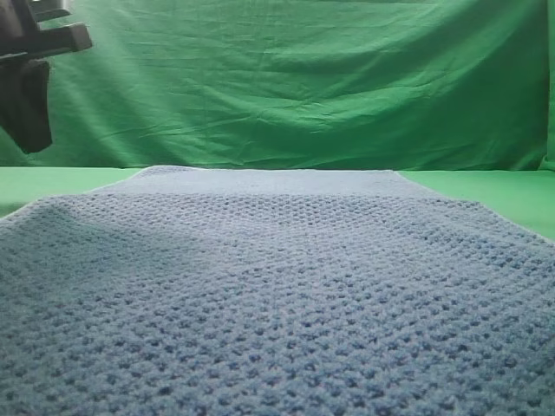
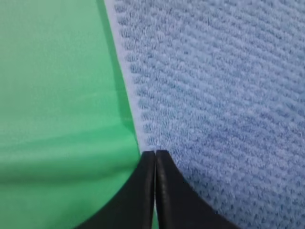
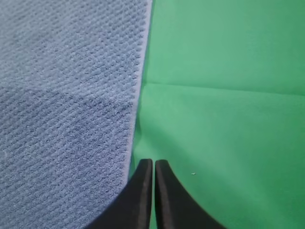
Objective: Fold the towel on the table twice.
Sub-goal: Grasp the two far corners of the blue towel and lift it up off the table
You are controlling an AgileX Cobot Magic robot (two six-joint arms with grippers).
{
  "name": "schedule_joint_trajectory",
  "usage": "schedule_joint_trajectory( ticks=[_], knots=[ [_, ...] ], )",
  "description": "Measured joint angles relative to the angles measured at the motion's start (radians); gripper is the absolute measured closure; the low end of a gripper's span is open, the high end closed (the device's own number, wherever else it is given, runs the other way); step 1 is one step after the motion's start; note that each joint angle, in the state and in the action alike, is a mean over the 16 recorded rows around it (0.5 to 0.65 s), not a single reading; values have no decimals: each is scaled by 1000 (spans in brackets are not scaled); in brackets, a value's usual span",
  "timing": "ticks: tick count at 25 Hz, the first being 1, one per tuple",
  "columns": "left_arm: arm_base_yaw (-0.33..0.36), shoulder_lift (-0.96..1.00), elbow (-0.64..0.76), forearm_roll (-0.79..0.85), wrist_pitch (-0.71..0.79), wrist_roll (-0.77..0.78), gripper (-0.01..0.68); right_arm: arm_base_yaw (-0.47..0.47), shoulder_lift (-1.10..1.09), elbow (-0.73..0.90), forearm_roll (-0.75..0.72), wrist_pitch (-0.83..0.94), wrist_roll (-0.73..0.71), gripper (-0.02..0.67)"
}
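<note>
One towel [image 1: 277,295] on one table [image 1: 503,186], two closed end effectors above

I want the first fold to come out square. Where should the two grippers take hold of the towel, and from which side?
Probably by its thin pale side edges, one per gripper. The left gripper, shut, sits right at the towel's left edge; the right gripper, also shut, is just off the right edge. The towel lies flat on the table, so open, then come in from the bare green outside each edge.

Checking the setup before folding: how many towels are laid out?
1. The towel lies spread flat across the table; a second beneath it can't be excluded.
</note>
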Motion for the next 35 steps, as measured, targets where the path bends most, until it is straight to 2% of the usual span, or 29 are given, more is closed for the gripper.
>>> schedule_joint_trajectory(
  ticks=[7, 10, 12, 15, 21, 25, 28, 30, 35],
  knots=[
    [-5, 63, -80, 6, 12, 0, 673, 39, 202, -114, 19, 23, 1, 643],
    [-5, 76, -92, 8, 11, 0, 661, 54, 264, -149, 21, 21, 0, 606],
    [-5, 83, -96, 10, 10, -1, 634, 60, 297, -168, 21, 16, -2, 558],
    [-5, 91, -98, 11, 10, -9, 553, 62, 334, -190, 20, 6, -5, 452],
    [-5, 103, -99, 14, 11, -42, 316, 62, 378, -208, 18, -22, -12, 211],
    [-5, 117, -100, 14, 16, -70, 161, 62, 397, -210, 17, -41, -17, 77],
    [-5, 130, -101, 14, 20, -90, 74, 62, 411, -211, 17, -54, -18, 21],
    [-5, 140, -102, 15, 23, -101, 42, 62, 422, -211, 17, -61, -19, 8],
    [-5, 169, -104, 15, 31, -111, 31, 62, 448, -213, 17, -75, -21, 6]
  ],
)
